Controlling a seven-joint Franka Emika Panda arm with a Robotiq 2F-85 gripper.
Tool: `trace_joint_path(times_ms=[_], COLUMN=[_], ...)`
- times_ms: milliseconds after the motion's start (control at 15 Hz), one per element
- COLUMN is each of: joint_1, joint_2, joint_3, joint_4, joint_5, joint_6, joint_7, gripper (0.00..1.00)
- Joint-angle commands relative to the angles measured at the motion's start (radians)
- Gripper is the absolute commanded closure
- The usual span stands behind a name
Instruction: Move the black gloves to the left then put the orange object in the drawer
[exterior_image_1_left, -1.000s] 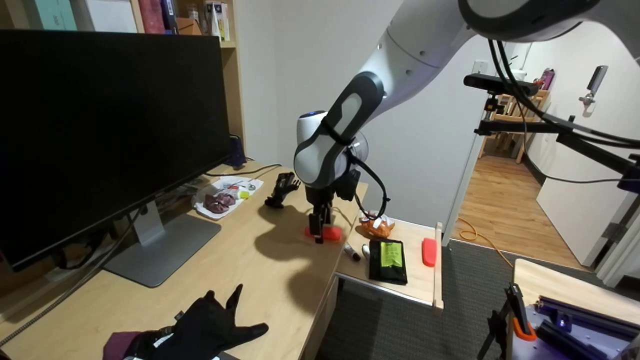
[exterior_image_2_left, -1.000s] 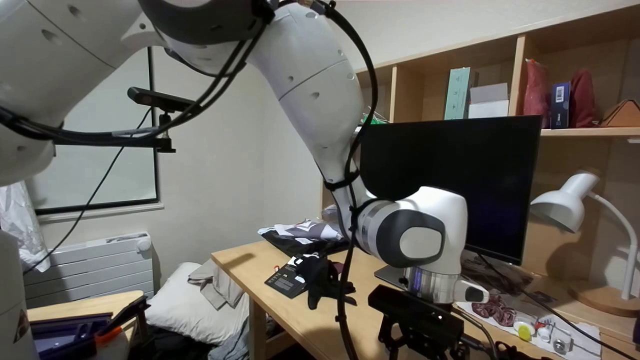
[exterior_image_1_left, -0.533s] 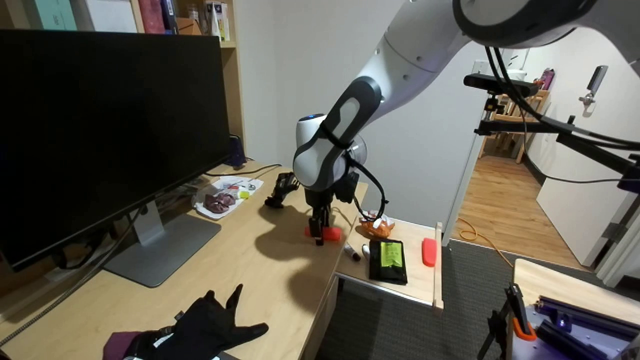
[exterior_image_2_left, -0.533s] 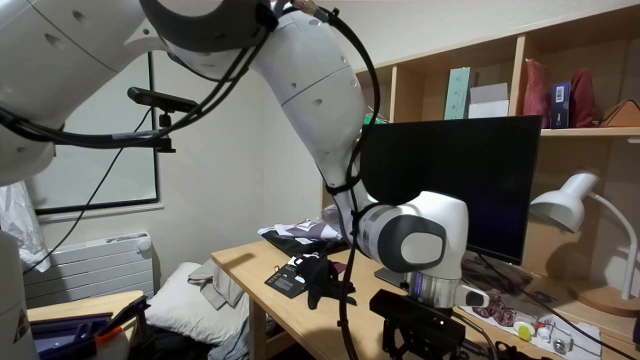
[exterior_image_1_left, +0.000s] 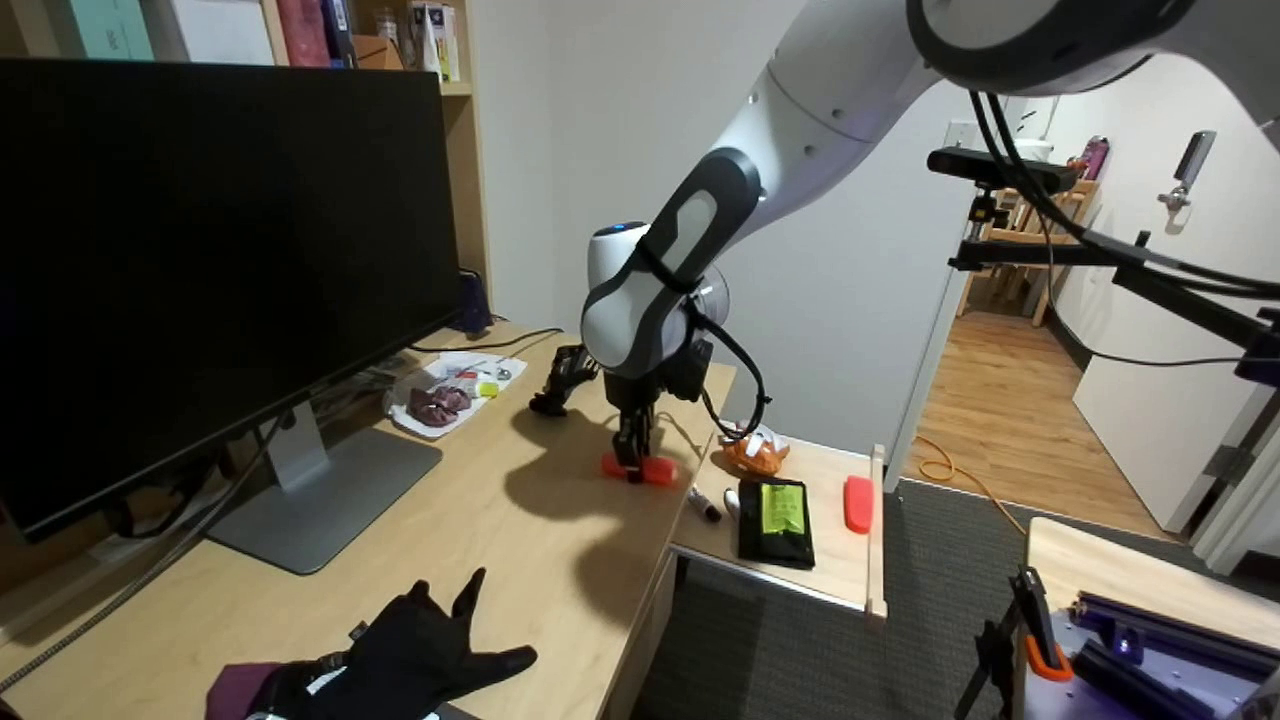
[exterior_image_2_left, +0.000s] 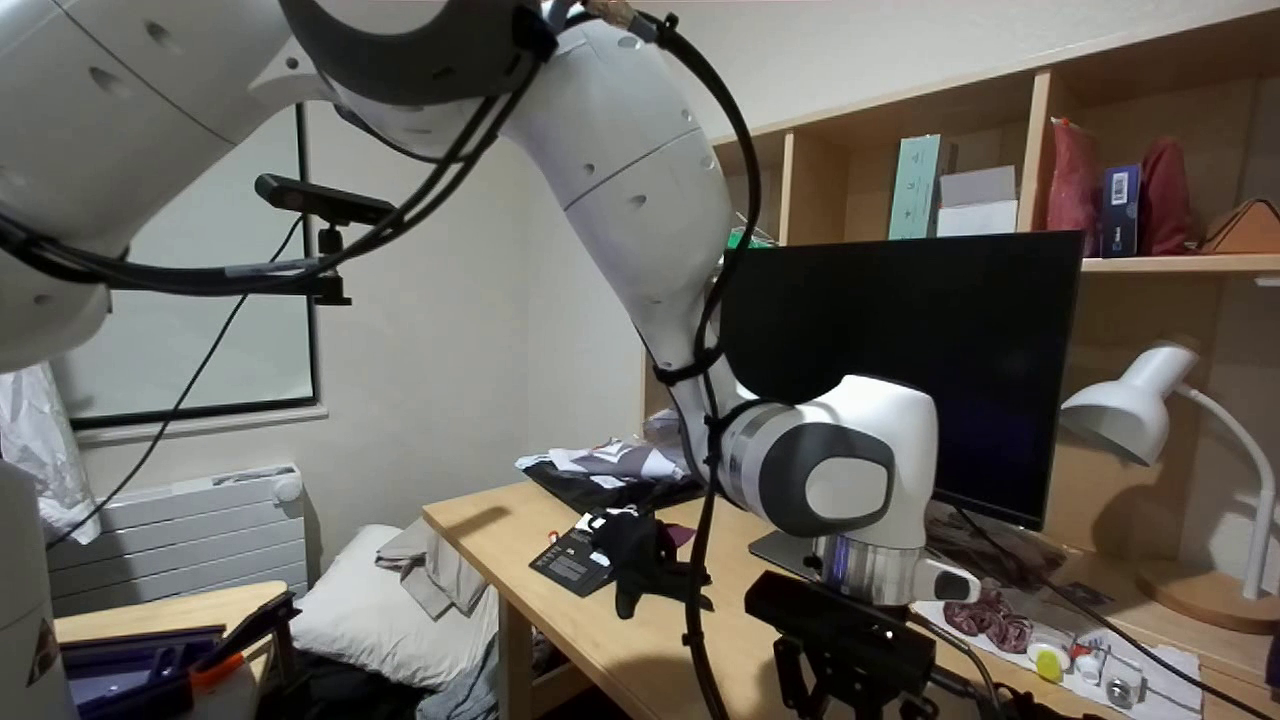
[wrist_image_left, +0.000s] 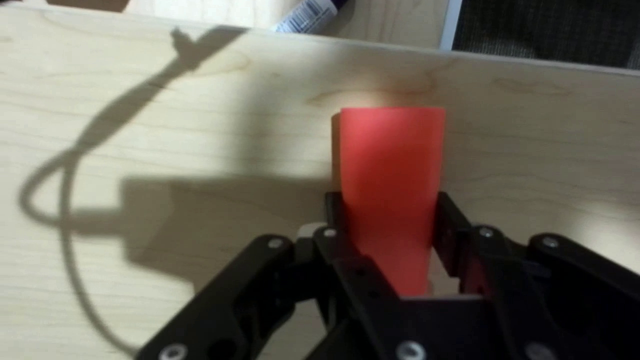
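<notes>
The orange object (wrist_image_left: 392, 150), a slim red-orange bar, is at the desk's edge. My gripper (wrist_image_left: 389, 210) points down over it, a finger against each long side. In an exterior view the bar (exterior_image_1_left: 660, 470) sticks out on both sides of the gripper (exterior_image_1_left: 634, 465); whether it still rests on the desk I cannot tell. The black gloves (exterior_image_1_left: 410, 650) lie splayed at the near end of the desk, well away from the gripper. Beside the desk the drawer (exterior_image_1_left: 877, 570) stands pulled out. In an exterior view (exterior_image_2_left: 650, 570) the gloves show, but the bar is hidden.
Inside the drawer are a black pouch with a green label (exterior_image_1_left: 778, 525), a red item (exterior_image_1_left: 858, 503), an orange bag (exterior_image_1_left: 757, 452) and a marker (exterior_image_1_left: 704, 504). A black gadget (exterior_image_1_left: 565, 380) sits behind the gripper. The monitor (exterior_image_1_left: 230, 270) rises along the desk's back.
The fingers have come together onto the bar. Both gripper and bar have shifted slightly left in an exterior view. Gloves and drawer look unmoved.
</notes>
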Motion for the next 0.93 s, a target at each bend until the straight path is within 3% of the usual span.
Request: trace_joint_path(times_ms=[0,133,267,333,400,867], joint_1=[-0.014,-0.032,-0.086,-0.034,-0.045,-0.033], joint_2=[-0.079,-0.152,-0.236,-0.117,-0.145,-0.12], joint_3=[-0.006,-0.019,-0.001,-0.024,-0.027,-0.024], joint_4=[-0.062,-0.113,-0.174,-0.065,-0.081,-0.074], joint_5=[0.023,0.045,0.093,0.055,0.059,0.057], joint_6=[0.015,-0.014,-0.038,-0.018,-0.023,-0.021], joint_7=[0.042,0.071,0.016,0.052,0.048,0.05], gripper=[0.81,0.81,0.81,0.81,0.56,0.56])
